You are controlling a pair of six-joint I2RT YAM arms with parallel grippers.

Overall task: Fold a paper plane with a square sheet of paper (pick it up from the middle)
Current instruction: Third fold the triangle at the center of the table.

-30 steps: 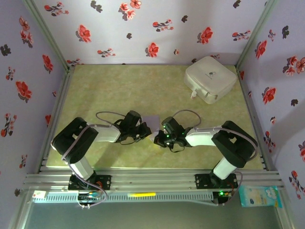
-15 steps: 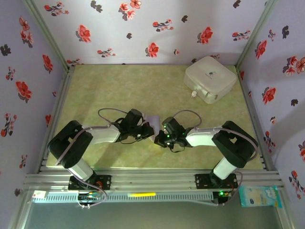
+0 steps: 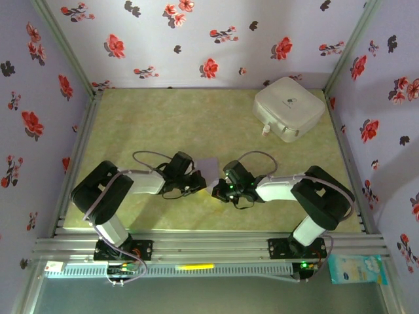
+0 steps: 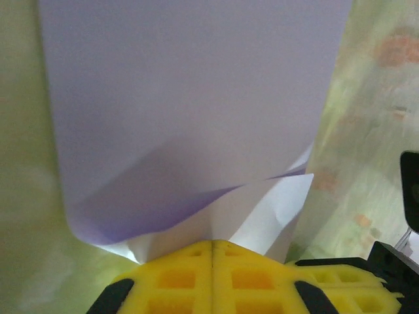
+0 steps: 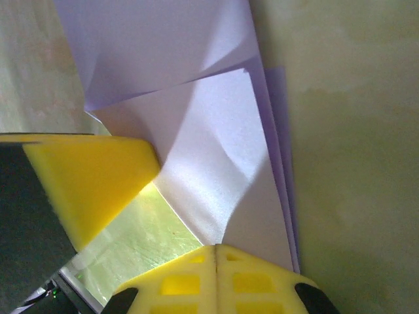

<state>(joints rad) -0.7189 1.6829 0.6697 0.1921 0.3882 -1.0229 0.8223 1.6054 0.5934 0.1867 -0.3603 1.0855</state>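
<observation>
Left pincer [image 4: 213,245]: shut tight, yellow pads pressed flat together, pressing against the folded edge of the paper sheet [image 4: 196,98], not gripping it. Right pincer [image 5: 216,247]: shut tight too, nipping the other side of the same sheet. Just to the left of it in the right wrist view, another yellow pad [image 5: 91,183], close to the paper; hard to tell if touching.

Between the two pincers, pale lavender and plain, folded over on itself. A slanted flap on top and a lighter underside peeking out at the corners. Not yet a pointed plane. From the top, just a small pale patch between the two black wrists, near the middle of the green surface [image 3: 163,124] and a bit toward the near edge. Hard to tell whether lifted or lying flat. Both arms bent low, reaching in toward each other from left and right.

Far off in the back right corner of the surface, a white rounded box [image 3: 289,108], well apart from the paper. All around, purple walls [image 3: 196,39] with red flowers. Down at the near right, past the metal rail [image 3: 209,247], a small blue and white packet [image 3: 357,268].
</observation>
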